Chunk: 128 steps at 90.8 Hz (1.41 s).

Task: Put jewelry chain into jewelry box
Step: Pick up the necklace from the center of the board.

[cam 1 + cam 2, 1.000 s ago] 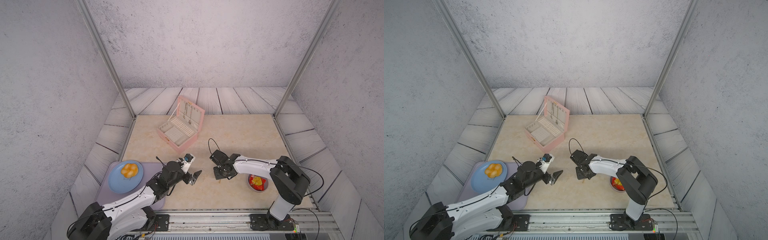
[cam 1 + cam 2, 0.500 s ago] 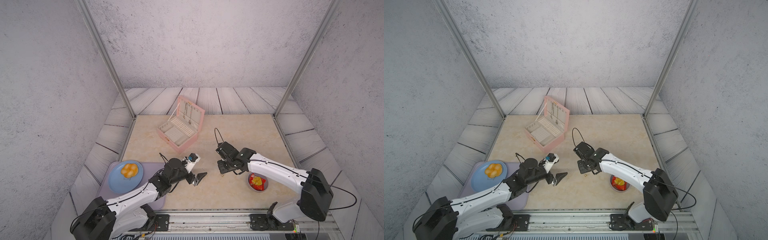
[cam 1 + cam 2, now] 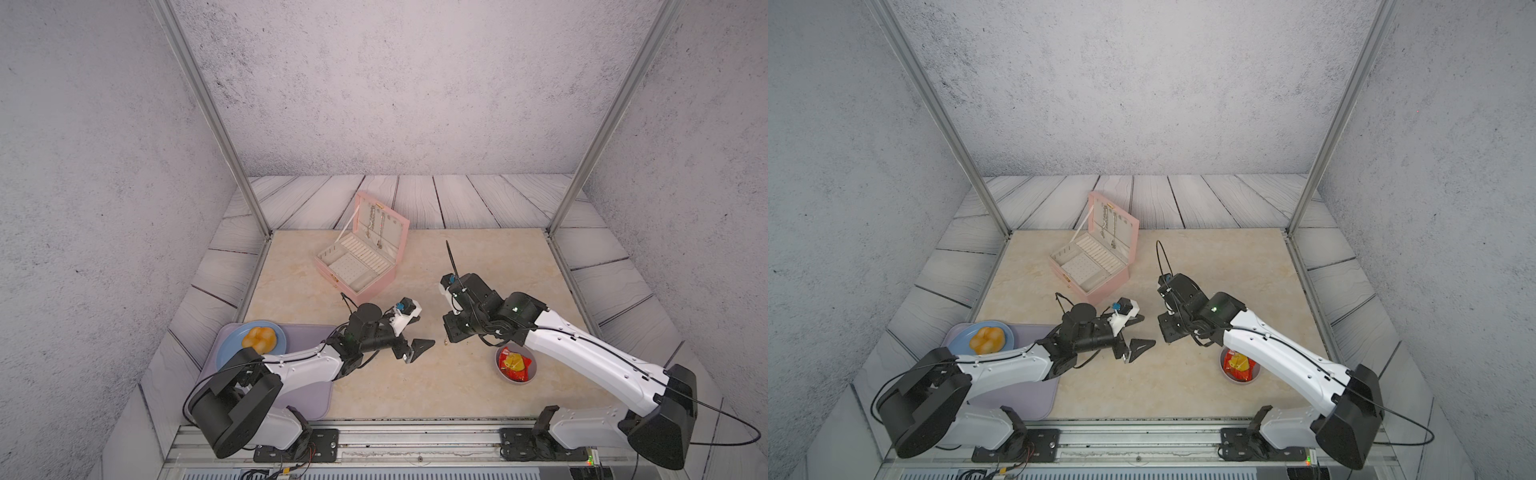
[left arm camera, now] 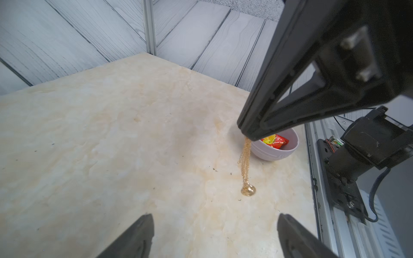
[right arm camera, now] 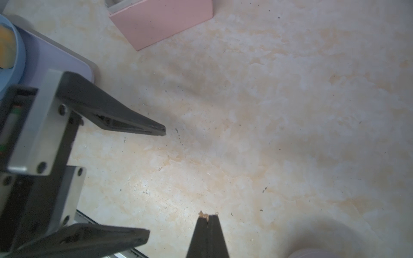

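Over the near table [image 3: 415, 386], the right gripper [image 4: 247, 135] stays clamped on the dangling jewelry chain [image 4: 245, 165]; the left gripper [image 3: 424, 330], jaws spread, has edged right toward it.

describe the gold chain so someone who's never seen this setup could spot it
On the beige marble table, find the right gripper near the pale snack bowl. The jewelry chain dangles from its shut tips. It is hair-fine and gold, unlike the thicker silvery chains hanging inside the pink jewelry box lid.

Jewelry box [image 5: 161, 20] wholly in view from above
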Each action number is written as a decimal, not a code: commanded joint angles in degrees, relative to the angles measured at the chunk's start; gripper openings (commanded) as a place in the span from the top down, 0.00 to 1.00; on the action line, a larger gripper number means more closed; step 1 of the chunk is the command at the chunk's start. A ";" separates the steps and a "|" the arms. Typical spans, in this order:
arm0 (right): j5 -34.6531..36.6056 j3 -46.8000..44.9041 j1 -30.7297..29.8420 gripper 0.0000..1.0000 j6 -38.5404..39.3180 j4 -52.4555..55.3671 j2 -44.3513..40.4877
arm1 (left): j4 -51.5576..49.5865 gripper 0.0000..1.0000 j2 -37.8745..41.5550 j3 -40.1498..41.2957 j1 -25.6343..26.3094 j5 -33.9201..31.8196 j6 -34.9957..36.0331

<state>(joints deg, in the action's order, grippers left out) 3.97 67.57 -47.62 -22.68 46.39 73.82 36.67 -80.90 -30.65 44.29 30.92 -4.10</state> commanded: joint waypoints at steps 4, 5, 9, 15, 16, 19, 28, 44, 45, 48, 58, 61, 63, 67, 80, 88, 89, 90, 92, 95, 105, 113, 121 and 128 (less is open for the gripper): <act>-2.64 0.62 -0.15 1.00 -1.01 -1.72 -3.09 | 3.80 0.15 -2.33 -1.75 1.32 4.49 -0.33; -2.78 0.54 -0.18 1.00 -1.12 -1.91 -3.26 | 4.05 0.15 -2.46 -1.72 1.45 4.63 -0.36; -3.27 0.27 -0.19 1.00 -1.43 -2.61 -3.95 | 4.83 0.16 -3.08 -1.63 1.97 4.77 -0.38; -3.66 -0.38 -0.20 1.00 -1.83 -3.97 -4.92 | 5.54 0.18 -3.98 -1.79 2.48 4.14 -0.47; -3.73 -0.53 -0.20 1.00 -1.88 -4.31 -5.09 | 5.58 0.18 -4.12 -1.87 2.52 4.06 -0.47; -3.72 -1.03 -0.20 1.00 -2.08 -5.12 -5.67 | 5.66 0.19 -4.52 -2.14 2.67 3.76 -0.40; -3.84 -1.43 -0.20 1.00 -2.58 -6.53 -6.74 | 6.38 0.21 -5.57 -2.65 2.88 1.64 -0.04; -4.95 -0.70 -0.20 1.00 -2.89 -6.80 -7.23 | 8.99 0.29 -5.97 -2.66 3.07 0.47 0.00; -5.12 -0.65 -0.20 1.00 -2.89 -6.87 -7.30 | 9.06 0.30 -5.95 -2.66 3.12 0.64 0.03; -5.25 -0.68 -0.18 1.00 -2.90 -6.99 -7.37 | 9.12 0.30 -5.87 -2.72 3.37 1.08 0.33; -5.70 -0.85 -0.20 1.00 -3.07 -7.68 -7.80 | 6.82 0.34 -5.09 -3.36 4.20 1.02 3.14; -5.90 -0.86 -0.20 1.00 -3.15 -7.76 -7.81 | 6.28 0.36 -4.93 -3.58 4.25 0.29 3.77; -5.94 -0.86 -0.13 1.00 -3.23 -7.84 -7.79 | 6.28 0.36 -4.78 -3.68 4.27 -0.13 4.06; -6.22 -0.86 -0.19 1.00 -3.33 -8.05 -7.81 | 6.43 0.37 -4.59 -3.63 4.28 -0.91 4.67; -7.37 -0.51 -0.22 1.00 -3.75 -8.48 -7.46 | 6.89 0.41 -4.06 -3.10 4.27 -4.02 5.61; -8.60 -0.46 -0.20 1.00 -4.03 -9.07 -7.39 | 7.97 0.45 -3.35 -2.78 4.31 -3.63 5.57; -8.74 -0.49 -0.20 1.00 -4.08 -9.14 -7.38 | 8.15 0.46 -3.28 -2.72 4.31 -3.43 5.50; -8.86 -0.50 -0.20 1.00 -4.15 -9.18 -7.38 | 8.33 0.48 -3.11 -2.73 4.31 -3.15 5.37; -9.08 -0.51 -0.20 1.00 -4.24 -9.23 -7.38 | 8.60 0.51 -2.88 -2.63 4.31 -2.49 5.16; -9.26 -0.51 -0.20 1.00 -4.30 -9.41 -7.38 | 8.92 0.53 -2.51 -2.69 4.43 -1.59 4.74; -9.74 -0.51 -0.20 1.00 -4.47 -9.77 -7.29 | 8.89 0.54 -1.66 -2.94 4.74 0.03 4.82; -9.92 -0.59 -0.20 1.00 -4.58 -9.85 -7.15 | 7.88 0.56 -1.08 -2.92 4.70 -1.55 6.06; -10.13 -0.51 -0.20 1.00 -4.65 -9.91 -7.11 | 6.18 0.66 -0.39 -3.07 4.68 -2.63 7.34; -9.92 -0.50 -0.20 1.00 -4.73 -9.95 -7.18 | 4.87 0.75 -0.22 -3.20 4.75 -2.58 7.40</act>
<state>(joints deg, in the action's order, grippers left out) -5.45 66.85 -47.62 -26.79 36.88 67.24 43.00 -82.41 -32.97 48.77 28.67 1.98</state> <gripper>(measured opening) 0.043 0.284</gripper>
